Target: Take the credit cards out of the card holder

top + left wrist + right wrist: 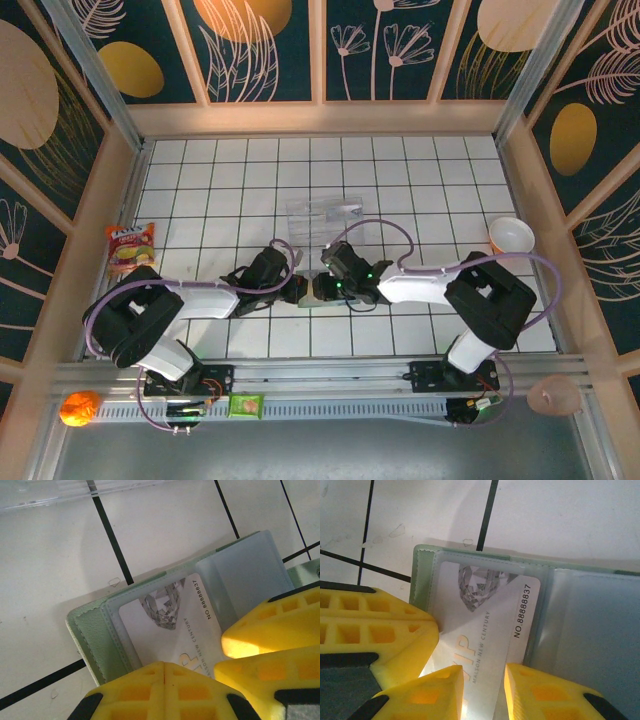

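The grey-green card holder [313, 296] lies open on the white tiles between my two grippers. In the left wrist view the card holder [90, 630] shows a clear sleeve with a white credit card [150, 635] printed with a diamond, slanted and partly out of it. My left gripper [165, 666] is shut, its tips pressed on the holder's near edge. My right gripper [485, 687] is part open over the credit card [490, 630], the card running back between its fingers. A see-through plastic thing lies on the tiles just beyond.
An orange snack bag [130, 246] lies by the left wall and a white cup [511, 236] by the right wall. An orange ball [78, 407], a green packet [245, 404] and a tan disc [553, 397] sit along the near rail.
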### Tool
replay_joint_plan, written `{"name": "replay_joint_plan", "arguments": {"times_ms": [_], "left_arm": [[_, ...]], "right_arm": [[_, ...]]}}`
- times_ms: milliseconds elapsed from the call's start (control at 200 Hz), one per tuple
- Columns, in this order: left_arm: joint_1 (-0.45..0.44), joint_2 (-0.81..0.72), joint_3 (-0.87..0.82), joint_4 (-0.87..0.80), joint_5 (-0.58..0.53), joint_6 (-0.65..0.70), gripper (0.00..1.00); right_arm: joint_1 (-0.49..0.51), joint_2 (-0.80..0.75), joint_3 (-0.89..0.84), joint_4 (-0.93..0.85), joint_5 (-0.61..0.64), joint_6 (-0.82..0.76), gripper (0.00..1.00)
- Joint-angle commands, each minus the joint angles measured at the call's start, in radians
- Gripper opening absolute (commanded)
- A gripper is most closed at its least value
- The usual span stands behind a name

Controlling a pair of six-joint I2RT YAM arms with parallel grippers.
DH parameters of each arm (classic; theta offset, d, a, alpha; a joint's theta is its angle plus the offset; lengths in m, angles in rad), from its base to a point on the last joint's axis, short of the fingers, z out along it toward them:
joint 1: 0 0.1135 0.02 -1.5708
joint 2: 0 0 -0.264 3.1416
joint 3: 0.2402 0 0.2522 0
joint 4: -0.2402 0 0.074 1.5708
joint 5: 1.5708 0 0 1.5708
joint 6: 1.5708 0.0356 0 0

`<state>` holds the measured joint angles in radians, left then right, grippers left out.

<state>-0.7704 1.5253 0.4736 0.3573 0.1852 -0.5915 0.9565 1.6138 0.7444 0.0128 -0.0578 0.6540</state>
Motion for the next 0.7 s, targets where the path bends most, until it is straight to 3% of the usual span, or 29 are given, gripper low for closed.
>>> {"name": "replay_joint_plan", "arguments": {"times_ms": [0,330,495,696], "left_arm": [[0.007,0.004,-0.015,-0.020,-0.002,0.006,0.00],[0.006,-0.143,0.014,-0.082,-0.016,0.020,0.02],[-0.003,-0.085,0.026,-0.037,0.026,-0.001,0.02],[-0.004,-0.014,0.018,-0.038,-0.021,0.002,0.00]], "right_arm": [[0.016,-0.030,0.011,-0.090,0.109,-0.006,0.30],[0.005,-0.155,-0.002,-0.045,0.080,-0.042,0.34],[-0.067,-0.139,-0.034,0.028,-0.101,-0.016,0.32],[-0.093,-0.071,-0.025,0.035,-0.174,-0.001,0.31]]}}
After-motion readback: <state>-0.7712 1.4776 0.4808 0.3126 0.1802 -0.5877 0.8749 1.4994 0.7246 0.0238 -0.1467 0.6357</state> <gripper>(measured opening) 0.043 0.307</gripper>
